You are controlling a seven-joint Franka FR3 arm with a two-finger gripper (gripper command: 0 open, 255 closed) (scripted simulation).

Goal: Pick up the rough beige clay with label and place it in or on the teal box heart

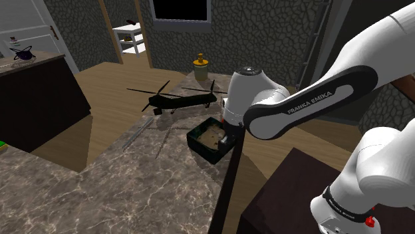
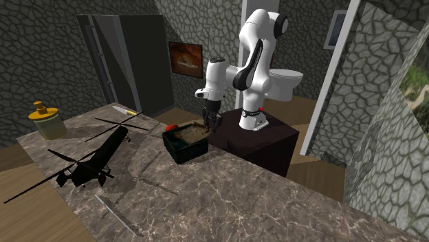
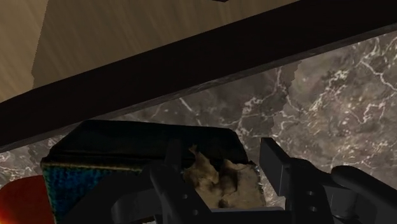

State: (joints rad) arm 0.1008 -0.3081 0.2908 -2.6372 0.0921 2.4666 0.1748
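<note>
The rough beige clay lump (image 3: 216, 178) sits between my gripper's (image 3: 221, 167) two black fingers, which stand open and do not clasp it. The gripper (image 1: 227, 142) hangs low over the dark teal box (image 1: 199, 143) at the counter's edge, its tips just inside the rim. Beige clay (image 1: 210, 136) shows inside the box walls. In the second exterior view the gripper (image 2: 209, 124) points down at the far side of the box (image 2: 180, 148), with the clay (image 2: 195, 128) showing above its rim. I cannot make out a label on the clay.
A black toy helicopter (image 1: 176, 100) (image 2: 96, 161) lies on the marble counter (image 1: 120, 193) beside the box. A yellow jar (image 1: 201, 64) (image 2: 47, 118) stands at the far end. A red thing (image 2: 170, 128) (image 3: 19, 203) lies against the box. The counter edge drops to the wooden floor (image 3: 127, 32).
</note>
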